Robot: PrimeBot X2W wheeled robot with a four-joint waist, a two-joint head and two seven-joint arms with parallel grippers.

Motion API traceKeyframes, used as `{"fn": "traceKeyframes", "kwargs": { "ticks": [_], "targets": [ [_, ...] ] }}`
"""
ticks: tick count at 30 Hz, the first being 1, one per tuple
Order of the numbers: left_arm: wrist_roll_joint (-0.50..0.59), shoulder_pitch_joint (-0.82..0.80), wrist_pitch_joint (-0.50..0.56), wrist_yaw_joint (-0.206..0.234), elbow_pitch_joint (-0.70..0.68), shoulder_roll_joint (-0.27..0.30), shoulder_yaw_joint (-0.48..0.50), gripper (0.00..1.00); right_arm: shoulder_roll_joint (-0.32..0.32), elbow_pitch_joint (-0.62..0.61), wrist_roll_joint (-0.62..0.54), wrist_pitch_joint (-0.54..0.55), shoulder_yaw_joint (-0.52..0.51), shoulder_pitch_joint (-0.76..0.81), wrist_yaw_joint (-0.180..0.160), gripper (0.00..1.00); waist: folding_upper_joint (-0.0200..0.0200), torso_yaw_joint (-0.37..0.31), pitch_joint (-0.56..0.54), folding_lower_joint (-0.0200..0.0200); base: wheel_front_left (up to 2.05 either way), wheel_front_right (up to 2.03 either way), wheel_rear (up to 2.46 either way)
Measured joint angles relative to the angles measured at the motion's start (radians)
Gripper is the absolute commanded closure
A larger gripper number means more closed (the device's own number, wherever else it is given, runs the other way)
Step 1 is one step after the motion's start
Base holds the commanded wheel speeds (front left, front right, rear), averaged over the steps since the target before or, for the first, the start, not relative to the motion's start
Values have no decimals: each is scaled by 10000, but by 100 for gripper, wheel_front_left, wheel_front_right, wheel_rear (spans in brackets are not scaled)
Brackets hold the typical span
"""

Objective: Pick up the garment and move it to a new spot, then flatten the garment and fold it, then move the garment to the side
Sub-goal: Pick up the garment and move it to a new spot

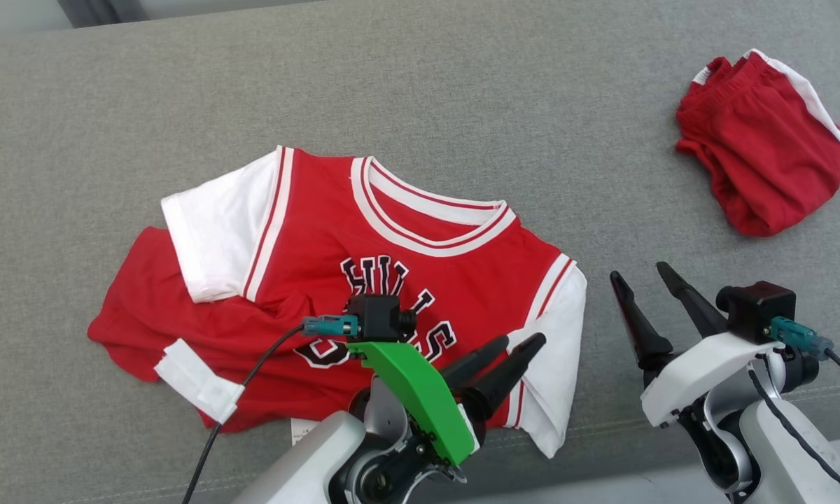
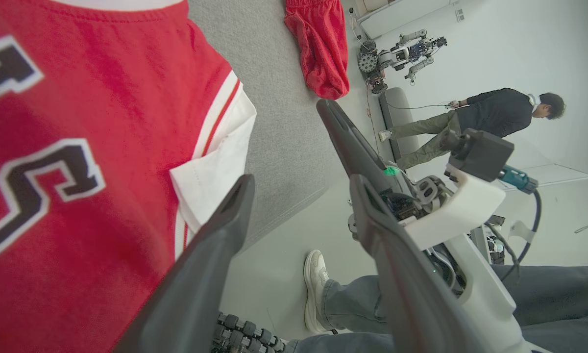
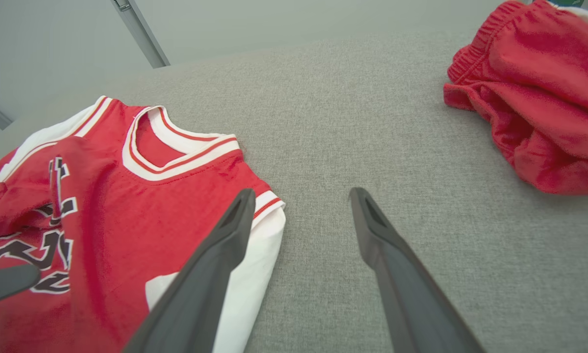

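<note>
dark grey, spread and empty, the left jaws hang over the right side of the red jersey [image 1: 322, 238] at 5 o'clock. the right jaws, equally spread, hover over the counter [image 1: 462, 91] at 4 o'clock. the jersey lies face up at centre, collar toward 12, its 9 o'clock side bunched, white sleeve [image 1: 217, 231] folded inward. probably best to pinch both hem corners and draw outward evenly. red shorts [image 1: 763, 161] sit apart at 2 o'clock.
</note>
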Motion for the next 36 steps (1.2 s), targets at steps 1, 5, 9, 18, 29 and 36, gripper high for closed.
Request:
{"fn": "traceKeyframes", "kwargs": {
  "ticks": [1,5,9,18,29,36],
  "targets": [
    [46,73,-113,59,17,-4,67,0,29,36,90,82,15,33,15,0,0,67,-32,0,0,0,0],
    [144,298,-510,240,50,0,320,0,136,184,276,362,29,184,15,0,0,265,-125,0,0,0,0],
    [297,564,-993,418,38,113,570,0,174,431,606,731,-65,456,-6,0,0,540,-219,0,0,0,0],
    [746,1423,-2196,901,130,815,1365,0,232,729,1018,1089,-414,535,-31,0,0,1117,-300,0,0,0,0],
    [690,2240,-2851,1197,242,1367,1964,0,449,1337,1797,1547,-917,507,-203,0,0,1793,-288,0,0,0,0],
    [727,2850,-3243,1294,520,1833,2581,0,343,1453,1900,1676,-1009,473,-196,0,-1,2032,-265,0,0,0,0]
  ]
}}
